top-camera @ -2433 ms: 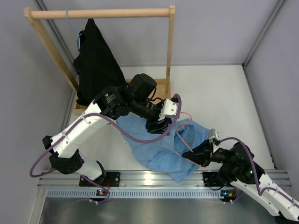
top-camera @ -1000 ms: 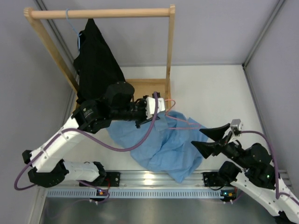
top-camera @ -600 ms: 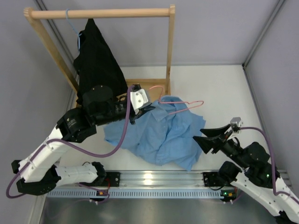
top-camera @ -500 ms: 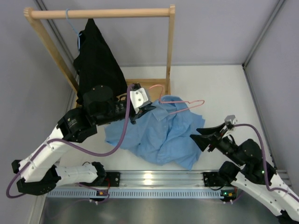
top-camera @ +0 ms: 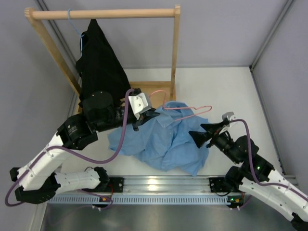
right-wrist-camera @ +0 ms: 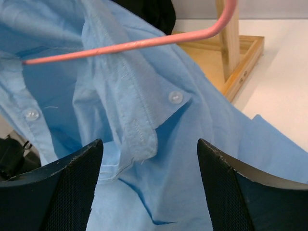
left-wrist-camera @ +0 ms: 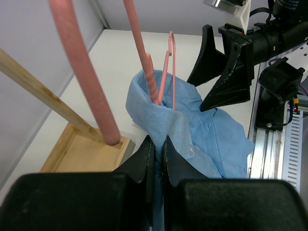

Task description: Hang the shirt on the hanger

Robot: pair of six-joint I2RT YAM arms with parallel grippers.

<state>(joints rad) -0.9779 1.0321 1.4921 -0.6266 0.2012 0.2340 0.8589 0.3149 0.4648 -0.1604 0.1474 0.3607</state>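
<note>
Left wrist view alone shows left gripper [left-wrist-camera: 156,140] pinched onto shirt [left-wrist-camera: 202,130] collar, hanger [left-wrist-camera: 166,67] wires entering collar. Shirt heaped just before wooden rack [top-camera: 175,53] base. Right gripper [top-camera: 196,130] spread wide, levelled at shirt edge.

Grey walls [top-camera: 216,33], white tabletop [top-camera: 226,91], wooden garment rack [top-camera: 106,13].

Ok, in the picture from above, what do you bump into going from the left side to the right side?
The black garment → left gripper → shirt → right gripper.
</note>
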